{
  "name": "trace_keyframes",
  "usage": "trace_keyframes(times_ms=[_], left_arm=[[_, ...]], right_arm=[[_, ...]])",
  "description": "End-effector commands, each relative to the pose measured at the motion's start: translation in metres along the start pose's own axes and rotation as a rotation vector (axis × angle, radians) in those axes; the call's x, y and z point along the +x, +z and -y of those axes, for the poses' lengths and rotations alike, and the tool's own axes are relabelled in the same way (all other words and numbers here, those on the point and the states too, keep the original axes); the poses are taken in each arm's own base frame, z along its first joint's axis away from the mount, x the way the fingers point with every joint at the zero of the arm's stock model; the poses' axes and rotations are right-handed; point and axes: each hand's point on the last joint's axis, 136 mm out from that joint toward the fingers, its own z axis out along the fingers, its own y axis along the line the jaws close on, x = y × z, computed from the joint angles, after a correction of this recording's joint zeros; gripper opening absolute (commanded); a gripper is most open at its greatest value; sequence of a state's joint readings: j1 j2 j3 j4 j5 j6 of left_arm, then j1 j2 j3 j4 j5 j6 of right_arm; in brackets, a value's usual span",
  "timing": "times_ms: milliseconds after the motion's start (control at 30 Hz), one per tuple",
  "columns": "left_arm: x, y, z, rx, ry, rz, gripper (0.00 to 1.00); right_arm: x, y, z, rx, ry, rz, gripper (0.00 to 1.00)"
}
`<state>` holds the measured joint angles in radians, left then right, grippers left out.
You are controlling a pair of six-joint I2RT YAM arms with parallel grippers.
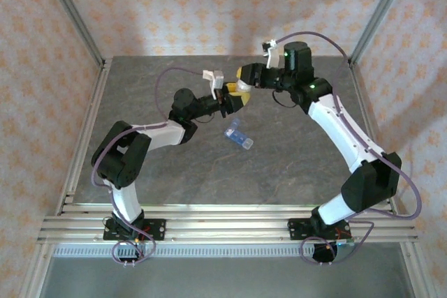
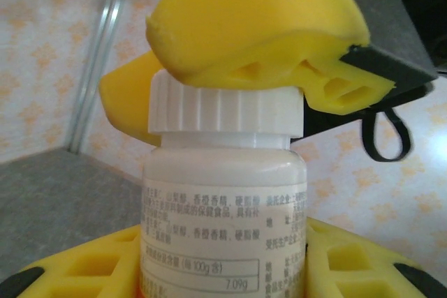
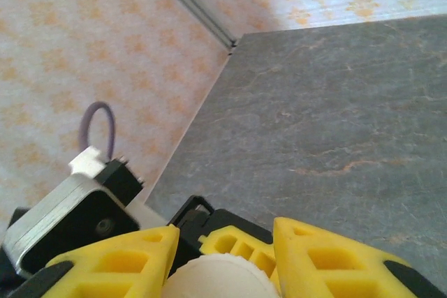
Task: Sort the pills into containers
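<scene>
A pill bottle point(image 2: 223, 193) with a printed label and a white ribbed cap point(image 2: 225, 113) is held upright above the back middle of the table. My left gripper point(image 1: 234, 101) is shut on its body, with yellow fingers point(image 2: 77, 270) on both sides. My right gripper point(image 1: 244, 79) comes from the right and is shut on the cap point(image 3: 216, 280), its yellow fingers point(image 2: 258, 26) clasping it from above. The containers, a small translucent light-blue pill box point(image 1: 239, 135), lie on the table in front of both grippers. The pills are out of view.
The grey stone-patterned table point(image 1: 279, 165) has a metal frame with posts point(image 1: 73, 15) at its back corners and patterned walls behind. The right arm's cable point(image 1: 314, 36) loops above its wrist.
</scene>
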<state>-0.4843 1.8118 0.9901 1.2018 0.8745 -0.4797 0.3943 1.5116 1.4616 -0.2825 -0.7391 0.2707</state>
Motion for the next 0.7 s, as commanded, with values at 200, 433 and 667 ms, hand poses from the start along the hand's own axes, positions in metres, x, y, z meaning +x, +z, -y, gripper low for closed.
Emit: trace_keyframes(times_ms=[200, 433, 667], left_arm=[[-0.034, -0.008, 0.006, -0.168, 0.266, 0.117, 0.0], [-0.02, -0.008, -0.001, -0.166, 0.244, 0.094, 0.0], [-0.013, -0.006, -0.001, -0.107, 0.195, 0.071, 0.0]], right_arm=[[0.018, 0.018, 0.022, 0.192, 0.105, 0.061, 0.28], [-0.006, 0.005, 0.017, 0.214, 0.089, 0.09, 0.49], [-0.028, -0.024, 0.002, 0.085, 0.033, 0.123, 0.78]])
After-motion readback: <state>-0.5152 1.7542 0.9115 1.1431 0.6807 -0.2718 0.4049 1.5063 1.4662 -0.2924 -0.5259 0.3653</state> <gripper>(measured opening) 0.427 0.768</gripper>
